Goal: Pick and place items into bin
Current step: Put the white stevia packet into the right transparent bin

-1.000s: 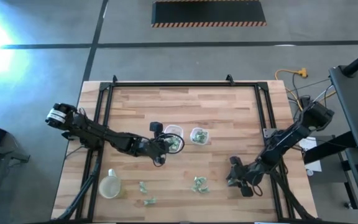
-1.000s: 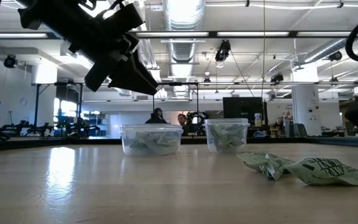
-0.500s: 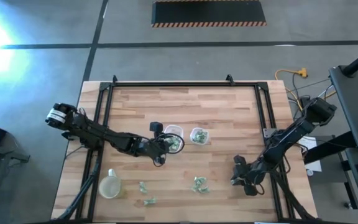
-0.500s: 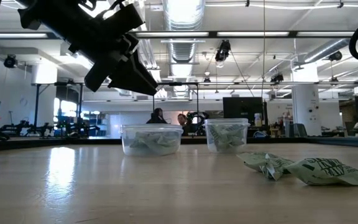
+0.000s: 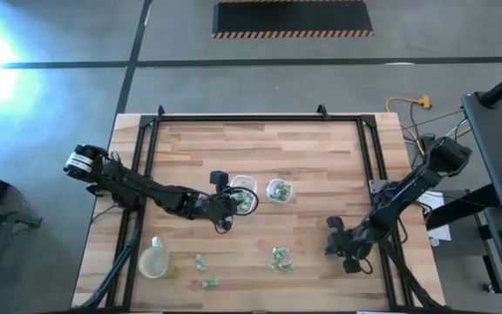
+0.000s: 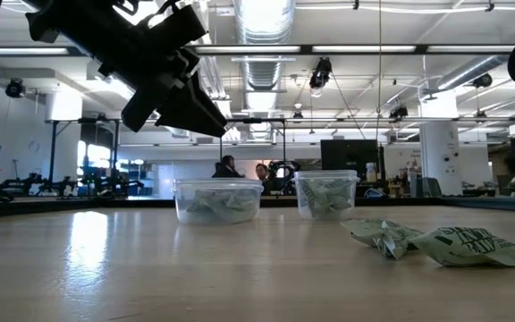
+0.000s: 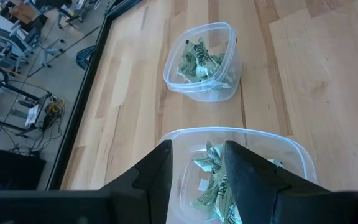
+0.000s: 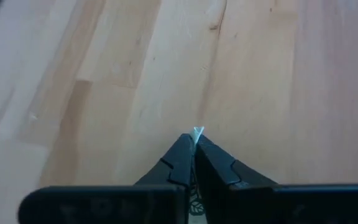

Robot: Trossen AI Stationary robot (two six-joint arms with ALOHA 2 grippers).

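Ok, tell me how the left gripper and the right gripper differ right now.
The left gripper is open, above a clear container of green wrapped pieces; the right gripper is shut on a small pale piece, over bare table. The left is mid-table, the right near the table's right edge. Both have dark fingers.

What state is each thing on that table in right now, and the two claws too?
Left gripper: open, above the nearer clear container.
Right gripper: shut on a small pale wrapped piece.
Nearer clear container: upright, lidless, holding wrapped pieces.
Farther clear container: upright, lidless, holding wrapped pieces.
Loose wrapped pieces: lying on the table.
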